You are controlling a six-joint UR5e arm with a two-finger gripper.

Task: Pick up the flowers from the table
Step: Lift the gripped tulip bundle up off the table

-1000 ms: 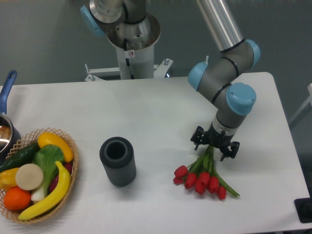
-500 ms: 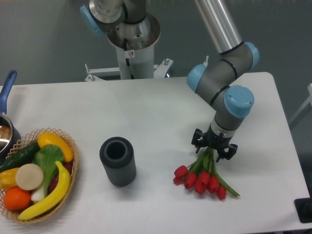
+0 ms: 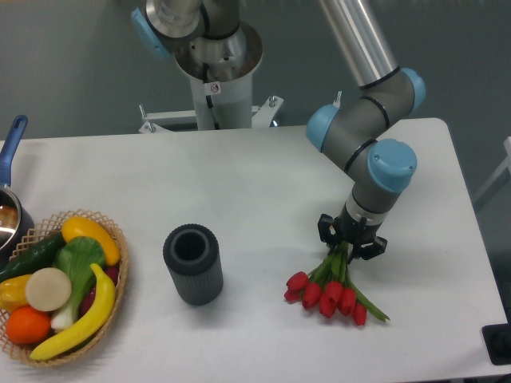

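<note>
The flowers (image 3: 331,291), a small bunch of red tulips on thin green stems, lie on the white table (image 3: 263,183) at the front right, heads toward the front edge. My gripper (image 3: 351,243) points straight down over the upper ends of the stems. Its black fingers have drawn in around the stems and look shut on them. The tips of the stems are hidden under the gripper. The tulip heads still rest on the tabletop.
A dark ribbed cylindrical vase (image 3: 192,263) stands upright left of the flowers. A wicker basket (image 3: 112,271) of fruit and vegetables sits at the front left corner. A pot with a blue handle (image 3: 12,148) is at the left edge.
The gripper's fingers have closed from a wide spread to a narrow grip around the stems. The tulip bunch has shifted very slightly.
</note>
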